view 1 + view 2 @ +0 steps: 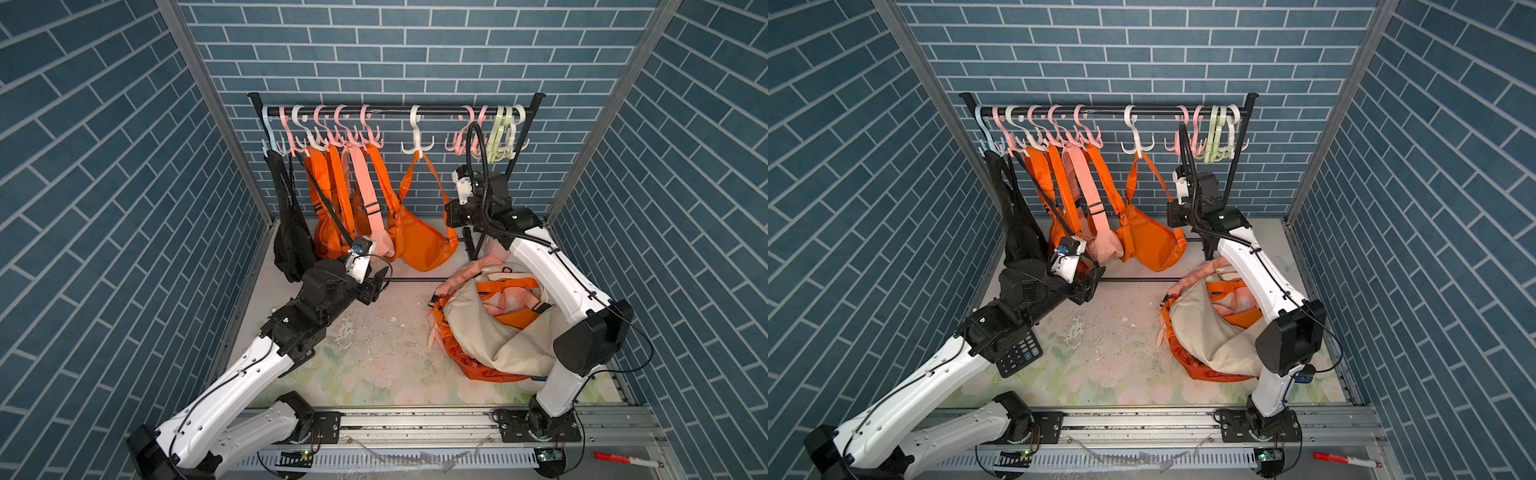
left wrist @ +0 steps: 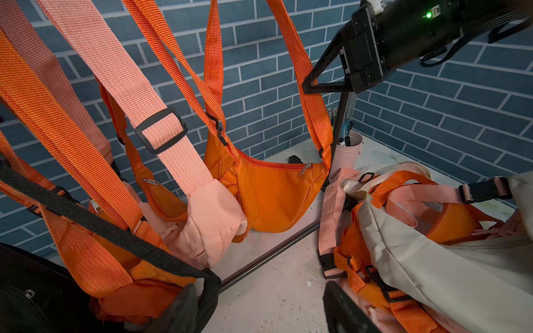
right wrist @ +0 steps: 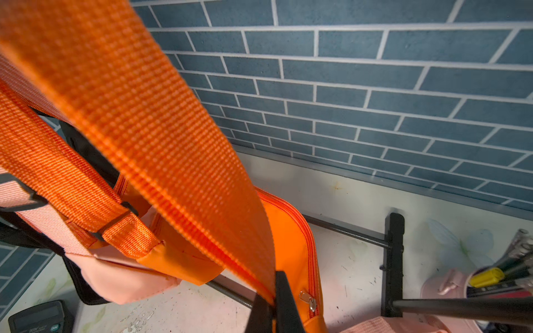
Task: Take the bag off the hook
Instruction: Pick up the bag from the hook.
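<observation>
Our right gripper (image 3: 273,292) pinched tight on strap (image 3: 173,144) of orange bag (image 1: 424,245), so we can lift it off white hook (image 1: 414,141). Bag hangs there now. Our left gripper (image 1: 378,284) wide, empty, nearby.

The hanging bag (image 1: 424,245) is bright orange, with an orange strap (image 3: 161,144). The wall (image 1: 374,54) is blue with white brick lines. The hook (image 1: 415,133) is white. Some other hooks (image 1: 456,143) are pink. The rail (image 1: 440,111) is black.
</observation>
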### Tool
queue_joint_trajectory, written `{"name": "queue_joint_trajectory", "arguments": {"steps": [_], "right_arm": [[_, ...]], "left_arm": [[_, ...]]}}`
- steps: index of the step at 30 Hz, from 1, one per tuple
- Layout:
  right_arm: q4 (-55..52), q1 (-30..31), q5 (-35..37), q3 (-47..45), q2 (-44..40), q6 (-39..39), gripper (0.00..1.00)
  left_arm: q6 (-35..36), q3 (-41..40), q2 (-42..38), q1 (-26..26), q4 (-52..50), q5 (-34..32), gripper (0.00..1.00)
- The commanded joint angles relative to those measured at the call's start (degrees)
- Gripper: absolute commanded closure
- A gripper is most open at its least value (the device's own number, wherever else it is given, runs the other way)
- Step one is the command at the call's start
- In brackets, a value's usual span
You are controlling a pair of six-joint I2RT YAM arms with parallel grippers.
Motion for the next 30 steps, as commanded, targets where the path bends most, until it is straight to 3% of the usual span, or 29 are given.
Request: {"name": "queue_joint_trajectory", "arguments": {"steps": [1,8,13,30], "right_arm": [[0.37,-0.68,0.73,-1.58,-2.79,-1.12,1.0],[1.62,-2.46,0.3,-4.95,-6.32,-1.09,1.0],[2.18,-3.46,-0.23,-6.5,-8.4,-1.14,1.0],[1.09,-4.23,-2.08,-5.7,-11.33,-1.67,1.0]], "left_arm": [[0.37,0.63,0.45,0.4,3.34,-0.65,0.3],[1.16,6.45,5.09,0.49,5.64,-0.09,0.29],[2.04,8.86,9.16,0.49,13.39,3.12,0.27],[5.31,30.6,32.16,2.34,22.24,9.45,0.27]]}}
